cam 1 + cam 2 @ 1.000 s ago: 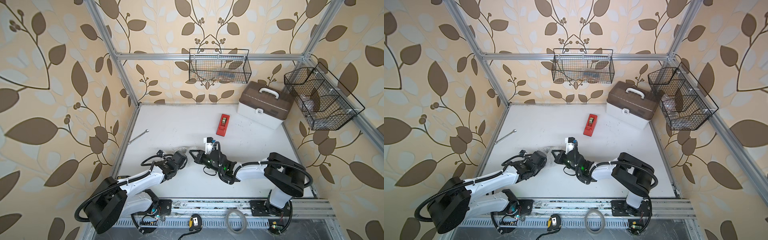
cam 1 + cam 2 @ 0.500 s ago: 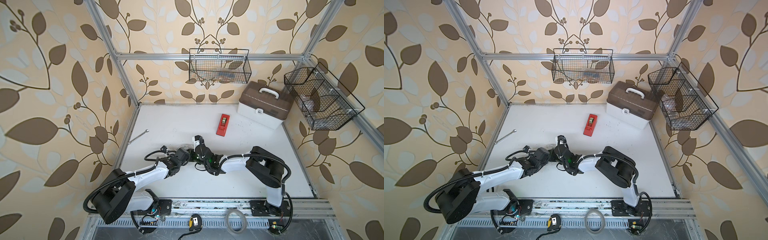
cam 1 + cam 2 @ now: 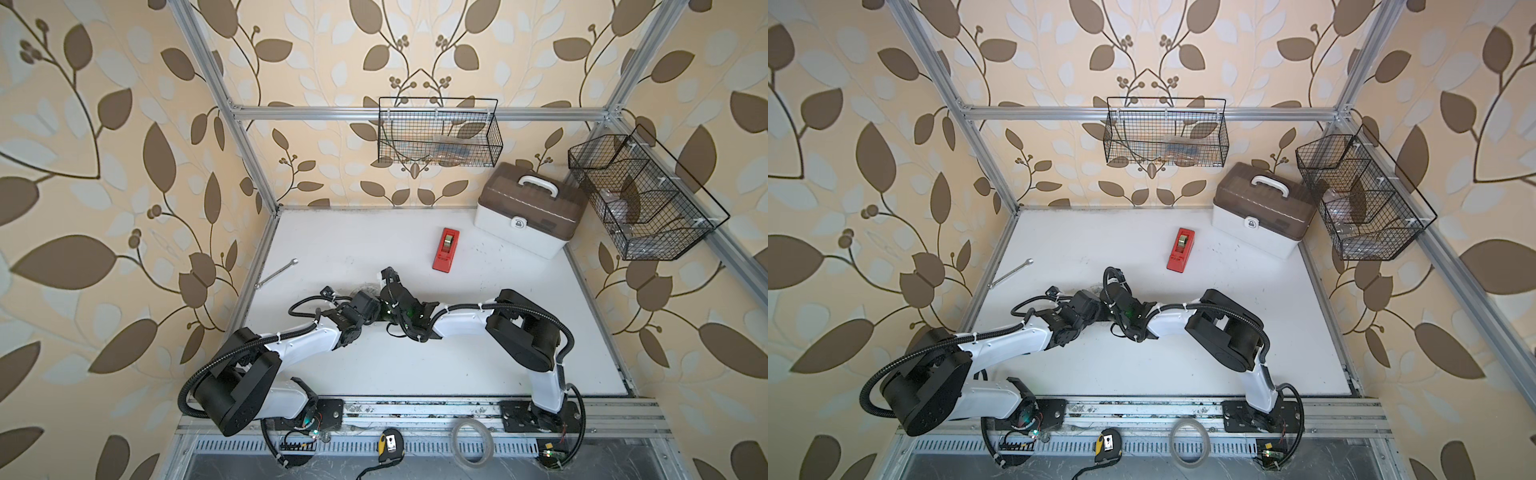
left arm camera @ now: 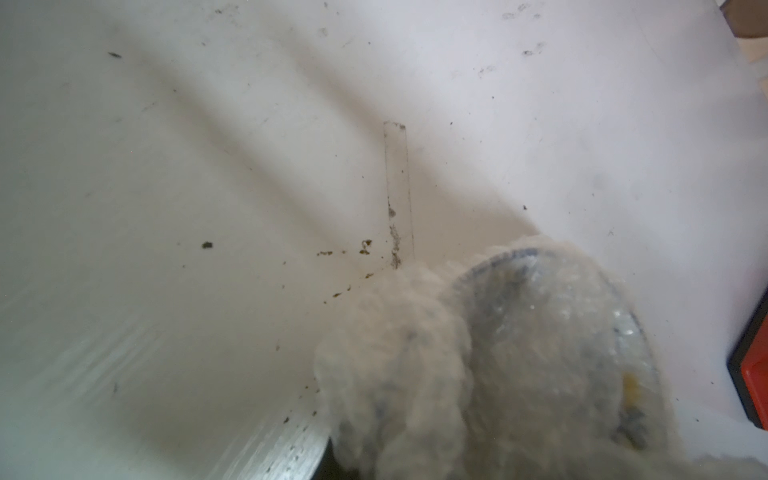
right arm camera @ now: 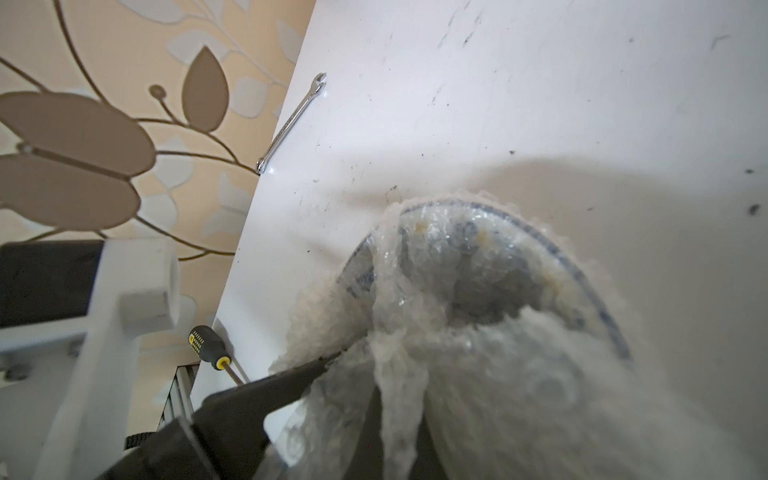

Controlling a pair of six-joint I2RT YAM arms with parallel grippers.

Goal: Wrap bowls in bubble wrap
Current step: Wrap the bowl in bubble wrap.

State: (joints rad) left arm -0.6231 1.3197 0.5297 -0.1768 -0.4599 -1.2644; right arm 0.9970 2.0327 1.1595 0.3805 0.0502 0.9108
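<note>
A white, scuffed worktop point(image 3: 415, 365) is seen inside an aluminium frame, with leaf-patterned wallpaper behind it. Left of its centre, well apart from the back edge, lies a small round shallow bowl point(image 5: 490, 266) with a thin blue line at its rim. It is almost wholly covered by the clear, whitish, bubble-dotted sheet of bubble wrap point(image 5: 519, 395). In both top views it is largely hidden by the two arms that meet over it. Whether it sits flat or tipped cannot be told.

The right gripper point(image 3: 388, 291) is closed, and its dark fingers point(image 5: 270, 386) are pinched on a gathered strand of the wrap. The left gripper point(image 3: 370, 305) is closed narrow. Its fingers are barely shown in its wrist view, but the wrap is bunched toward them, so a pinch on the wrap is judged.

The step in hand is judged to be drawing the loose ends of the sheet together over the bowl's mouth. The wrapping is far along but not yet secured. For the next move, the gathered ends would have to be kept pinched by one gripper so that the other can be freed. The flat red plastic tape dispenser point(image 3: 446, 249), nearer the back edge, would then be within reach. A slender silver spanner point(image 3: 276, 273) lies at the left edge, out of the way.
</note>
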